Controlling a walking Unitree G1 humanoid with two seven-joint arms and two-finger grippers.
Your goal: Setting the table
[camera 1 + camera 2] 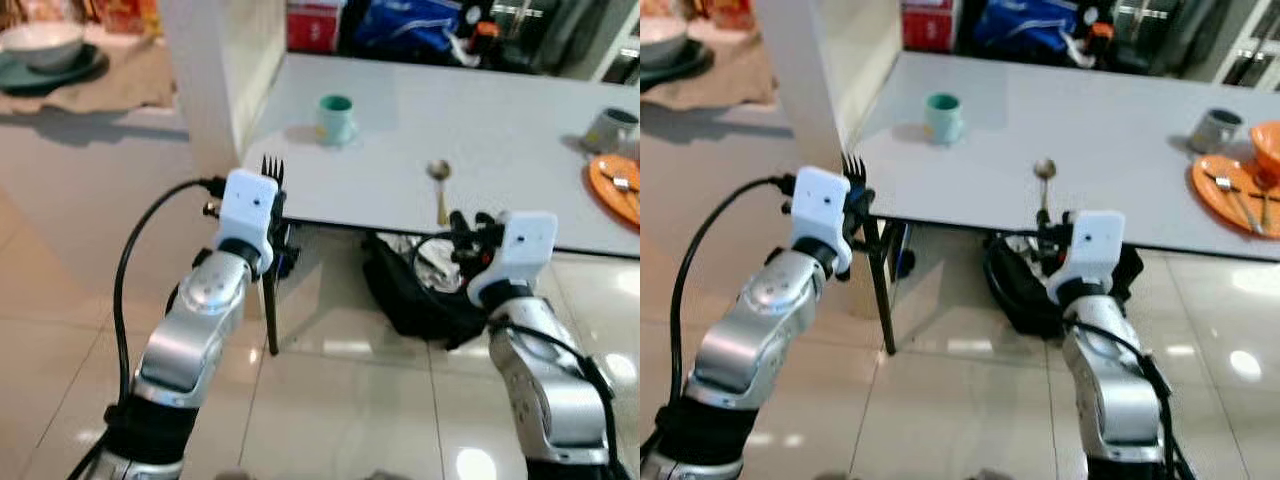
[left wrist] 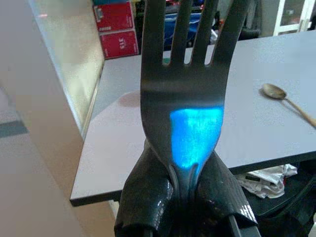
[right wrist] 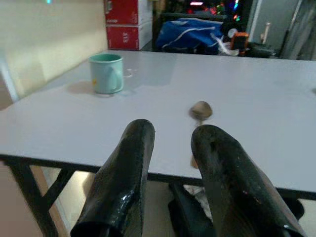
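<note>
Left gripper [image 2: 185, 197] fingers pinch fork [image 2: 190, 98] at neck, tines 12 o'clock, off worktop [image 1: 480, 140] edge; stiff, light, slippery; right gripper [image 3: 170, 148] fingers slightly parted, empty; spoon [image 1: 438, 185] ahead.

I look for words and numbers. Behind my table stand two red boxes [image 2: 117, 27], one on top of the other. Both have white marks on them. On the lower one the marks look a bit like letters or numbers, but they are too blurry for me to read. The upper one has a white patch, and I cannot read that either. The green mug [image 3: 106, 73] has a small pale mark on its side, too faint to tell what it is. I find no other words, numbers or signs I can read.
</note>
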